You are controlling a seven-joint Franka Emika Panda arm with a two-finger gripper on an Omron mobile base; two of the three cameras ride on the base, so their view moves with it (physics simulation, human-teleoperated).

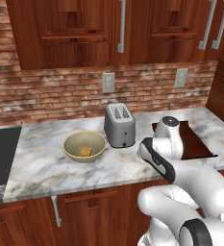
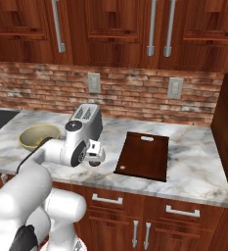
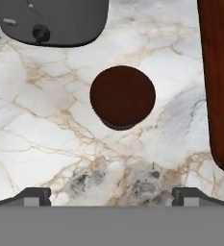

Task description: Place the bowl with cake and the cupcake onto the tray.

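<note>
The cupcake (image 3: 122, 97) is seen on the marble counter (image 3: 46, 129) directly ahead of the gripper (image 3: 111, 196), whose fingers are spread wide and hold nothing. The tray (image 3: 221, 81) lies to its right, the toaster (image 3: 56, 21) beyond it to the left.

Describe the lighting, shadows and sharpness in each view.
Left base view: flat, even light, with the bowl casting only a faint shadow. Right base view: equally even, the tray showing no glare. Hand view: the cupcake is sharp, with a soft shadow under its lower edge.
</note>
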